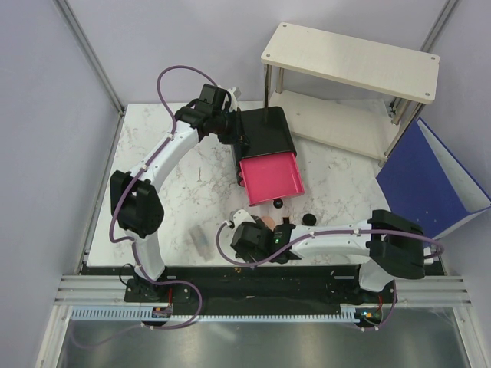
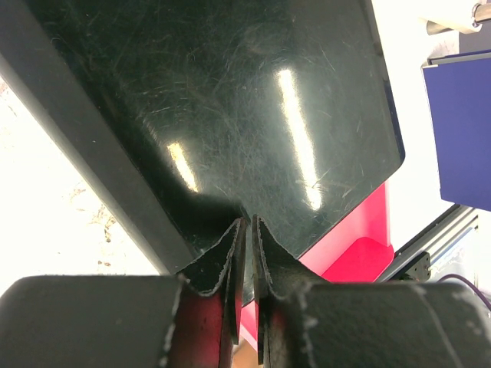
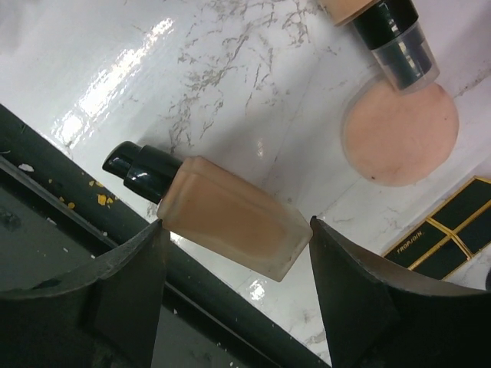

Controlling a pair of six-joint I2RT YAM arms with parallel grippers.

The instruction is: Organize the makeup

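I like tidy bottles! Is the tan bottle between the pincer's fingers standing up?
No, the tan bottle is on its side, gripped between the fingers of the right pincer.

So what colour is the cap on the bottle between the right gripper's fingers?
Black cap on a tan bottle; right wrist view shows it best.

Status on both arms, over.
Left gripper shut, tips at black box. Right gripper closed on tan bottle, holding it on its side. Peach disc close beside; pink drawer open.
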